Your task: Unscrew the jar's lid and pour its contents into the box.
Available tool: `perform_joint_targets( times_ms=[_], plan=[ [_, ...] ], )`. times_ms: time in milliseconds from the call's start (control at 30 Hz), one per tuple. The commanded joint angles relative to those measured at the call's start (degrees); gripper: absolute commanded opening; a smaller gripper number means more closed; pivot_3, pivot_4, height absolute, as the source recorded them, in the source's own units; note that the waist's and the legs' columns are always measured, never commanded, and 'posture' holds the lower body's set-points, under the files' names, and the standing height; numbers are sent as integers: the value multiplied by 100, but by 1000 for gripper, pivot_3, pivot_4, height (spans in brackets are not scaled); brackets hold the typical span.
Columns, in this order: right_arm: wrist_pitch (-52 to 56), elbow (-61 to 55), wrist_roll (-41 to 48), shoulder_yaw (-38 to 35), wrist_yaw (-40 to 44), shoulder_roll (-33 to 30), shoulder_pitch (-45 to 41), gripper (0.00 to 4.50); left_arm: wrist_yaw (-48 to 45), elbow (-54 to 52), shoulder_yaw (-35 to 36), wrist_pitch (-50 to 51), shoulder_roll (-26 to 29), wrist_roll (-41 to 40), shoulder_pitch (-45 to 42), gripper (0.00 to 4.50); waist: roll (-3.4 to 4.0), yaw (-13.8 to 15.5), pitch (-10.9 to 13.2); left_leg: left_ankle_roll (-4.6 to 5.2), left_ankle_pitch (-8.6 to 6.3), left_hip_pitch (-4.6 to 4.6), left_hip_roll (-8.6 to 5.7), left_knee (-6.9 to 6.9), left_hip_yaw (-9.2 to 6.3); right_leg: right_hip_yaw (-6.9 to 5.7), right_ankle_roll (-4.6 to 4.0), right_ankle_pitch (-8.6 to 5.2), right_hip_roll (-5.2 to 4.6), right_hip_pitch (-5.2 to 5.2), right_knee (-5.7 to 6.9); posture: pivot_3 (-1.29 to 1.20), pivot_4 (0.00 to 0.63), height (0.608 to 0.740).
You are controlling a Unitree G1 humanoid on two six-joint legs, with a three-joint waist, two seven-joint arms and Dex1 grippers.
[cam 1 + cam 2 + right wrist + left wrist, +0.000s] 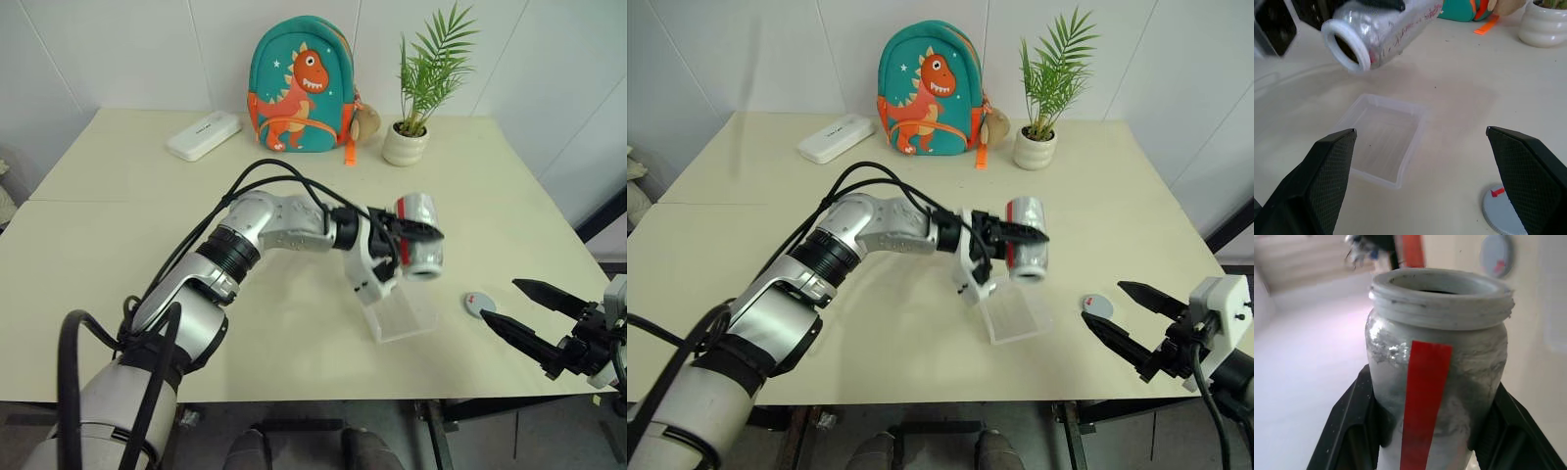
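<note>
Cream bench [118,235] carried everything. Left gripper [411,235] clamped the open jar [421,240], tipped on its side above the clear box [404,318]. Right gripper [529,313] gaped wide and empty, just beside the lid [479,304] lying on the bench.

I work in what looks like a plain indoor test room: a cream table [118,235] pushed against bare white wall panels [127,49]. A child's dinosaur backpack [299,86], a small potted palm [419,93] and a white case [203,135] stand along its far edge like staged household props.
</note>
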Motion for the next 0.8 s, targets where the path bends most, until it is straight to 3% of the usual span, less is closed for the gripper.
perform_joint_targets(
  times_ms=[33, 233, 567, 633, 800],
  plan=[
    [-78, -245, 148, -100, -215, 60, -35, 4462, 1866, -354, -817, 1077, 103, 1573, 31, 1927, -2, 0, 1, -1, -1, -1, -3, 6, -1, 1, 1, 0, -2, 0, 0, 0, 150, 740],
    [-89, -389, 209, -103, -432, 154, 33, 4462, 2814, -91, -1201, 2110, 131, 2142, -43, 1927, -5, 6, 3, -3, -4, -10, -7, 8, 0, 2, 4, 3, -5, -6, 0, 0, 150, 740],
    [-152, -400, 148, 144, -637, 216, -67, 4462, 3472, 297, -1440, 2595, 41, 2160, -335, 1927, -4, 8, 2, -3, -6, -7, -6, -7, 3, 1, 5, 2, -4, -11, 1, 0, 150, 740],
    [-185, -385, 133, 165, -642, 215, -97, 4462, 3292, 621, -1243, 2391, -52, 1740, -366, 1927, -4, 13, 2, -3, -6, -8, -6, -8, 2, 1, 5, 2, -4, -11, 2, 0, 150, 740],
    [-213, -393, 184, 186, -563, 153, -142, 4462, 1774, 1709, -153, 1792, -352, -292, -419, 1927, -4, 14, 2, -3, -5, -9, -7, -6, 6, 1, 8, 4, -3, -12, 4, 0, 150, 740]
  ],
)
